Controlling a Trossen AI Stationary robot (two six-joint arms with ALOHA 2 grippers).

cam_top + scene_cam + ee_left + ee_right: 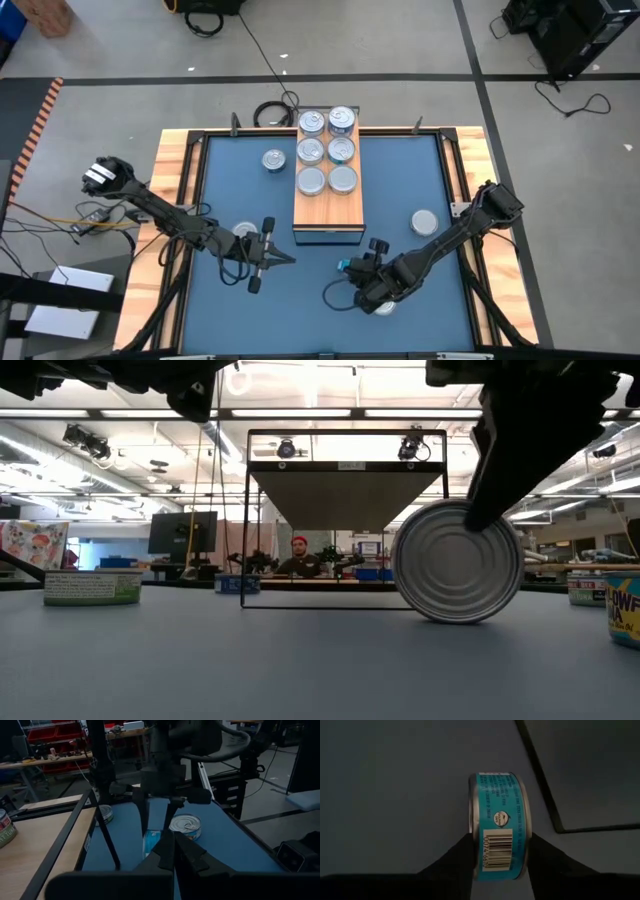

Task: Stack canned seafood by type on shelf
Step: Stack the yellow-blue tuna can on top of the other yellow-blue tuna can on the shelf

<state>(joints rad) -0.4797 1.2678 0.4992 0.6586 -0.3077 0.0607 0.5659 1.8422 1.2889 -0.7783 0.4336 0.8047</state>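
Right wrist view is telling the story: the right end effector (501, 865) is straddling a teal tin (500, 822) that is standing on its edge, one dark finger (457, 860) lying against each flat face, label and barcode facing up at the camera. The jaws are sitting narrow about the tin; whether they are truly biting yet I cannot tell. In the low view that same tin (458, 561) is showing its round silver face, rim resting on the blue surface (250, 660), so its axis is running level, not upright.

From above, the right end effector (378, 292) is sitting at about 5 o'clock from the shelf (328, 205), just in front of it, making the shelf an 11 o'clock reach. The two end effectors are about equally near it. The left end effector (285, 258), pinched shut and empty, is waiting at 7 o'clock from the shelf.
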